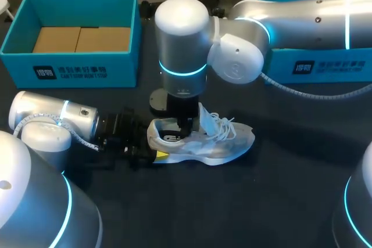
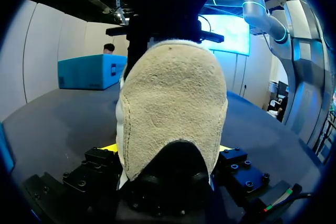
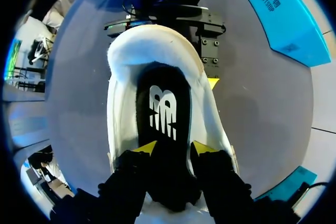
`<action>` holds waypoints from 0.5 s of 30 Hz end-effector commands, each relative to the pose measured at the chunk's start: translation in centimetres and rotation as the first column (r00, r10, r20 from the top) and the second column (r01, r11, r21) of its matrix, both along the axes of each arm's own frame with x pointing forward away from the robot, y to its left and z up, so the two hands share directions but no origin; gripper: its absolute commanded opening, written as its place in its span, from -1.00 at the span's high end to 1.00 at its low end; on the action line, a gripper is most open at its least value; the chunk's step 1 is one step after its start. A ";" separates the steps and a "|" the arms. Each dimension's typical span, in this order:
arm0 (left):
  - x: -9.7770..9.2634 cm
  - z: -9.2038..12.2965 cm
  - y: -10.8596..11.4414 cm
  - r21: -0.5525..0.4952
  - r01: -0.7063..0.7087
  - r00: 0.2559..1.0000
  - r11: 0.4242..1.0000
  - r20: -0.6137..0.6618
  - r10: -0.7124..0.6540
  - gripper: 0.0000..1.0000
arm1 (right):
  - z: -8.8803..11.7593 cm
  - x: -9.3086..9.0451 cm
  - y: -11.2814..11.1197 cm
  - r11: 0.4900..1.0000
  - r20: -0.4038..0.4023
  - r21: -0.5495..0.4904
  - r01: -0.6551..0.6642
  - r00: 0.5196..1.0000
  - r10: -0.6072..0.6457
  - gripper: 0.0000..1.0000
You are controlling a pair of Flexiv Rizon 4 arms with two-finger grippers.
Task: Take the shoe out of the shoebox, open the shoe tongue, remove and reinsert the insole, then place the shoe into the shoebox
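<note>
the shoe (image 1: pixel 209 143) is out of the shoebox (image 1: pixel 87 65) and lies on its sole on the table, so the step in hand reads as the insole work; the tongue looks already pulled up and forward, since the opening is wide and the laces (image 1: pixel 224 127) are slack over the toe.

the left gripper (image 2: pixel 167 149) is clamped on the heel (image 2: pixel 173 103); one yellow tip shows against each side of it, with the heel cup filling the gap between the fingers; it serves as the anchor for the shoe.

the right gripper (image 3: pixel 173 148) comes straight down into the opening; its fingers stand apart, both tips still above the black insole (image 3: pixel 163 106), which runs on between them and ahead of them toward the heel; no pinch shows, and the insole lies flat in its bed.

whether it is about to come out or has just been seated cannot be told from this alone; if it is to come out, the next move calls for one tip to get under an edge and the fingers to close on it, then a lift along the shoe while the left hold stays firm; if it is seated, the right gripper must clear the collar without snagging the laces before the shoe goes to the box.
</note>
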State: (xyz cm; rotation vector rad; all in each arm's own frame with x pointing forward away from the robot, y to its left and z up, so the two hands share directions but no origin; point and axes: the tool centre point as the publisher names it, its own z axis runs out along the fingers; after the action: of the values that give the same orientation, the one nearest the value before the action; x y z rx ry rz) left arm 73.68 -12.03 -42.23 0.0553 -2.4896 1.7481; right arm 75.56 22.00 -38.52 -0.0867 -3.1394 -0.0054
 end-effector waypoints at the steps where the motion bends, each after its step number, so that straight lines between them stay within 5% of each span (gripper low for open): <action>1: 0.0 -0.1 -0.1 0.002 0.000 1.000 1.000 0.001 0.000 1.00 | -1.8 0.4 0.6 1.000 -0.030 0.007 -0.007 1.000 0.007 0.17; 11: 0.0 -0.1 -0.1 0.002 0.000 1.000 1.000 0.001 0.000 1.00 | -4.3 -1.0 0.7 1.000 -0.114 0.008 -0.006 0.994 0.007 0.17; 13: 0.0 -0.1 -0.1 0.002 0.000 1.000 1.000 0.001 0.000 1.00 | -5.3 -1.7 0.5 1.000 -0.139 -0.001 0.006 0.990 -0.006 0.60; 14: 0.0 -0.1 -0.1 0.002 0.000 1.000 1.000 0.001 0.000 1.00 | -5.8 -2.0 0.4 1.000 -0.150 -0.002 0.015 0.989 -0.015 1.00; 15: 0.0 -0.1 -0.1 0.002 0.000 1.000 1.000 0.001 0.000 1.00 | -6.1 -2.2 0.4 1.000 -0.155 -0.003 0.021 0.988 -0.021 1.00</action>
State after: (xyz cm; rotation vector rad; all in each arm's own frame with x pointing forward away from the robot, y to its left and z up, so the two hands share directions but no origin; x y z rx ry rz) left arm 73.64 -12.02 -42.32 0.0544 -2.4893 1.7477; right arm 74.29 21.99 -40.69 -0.1106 -2.9943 -0.0033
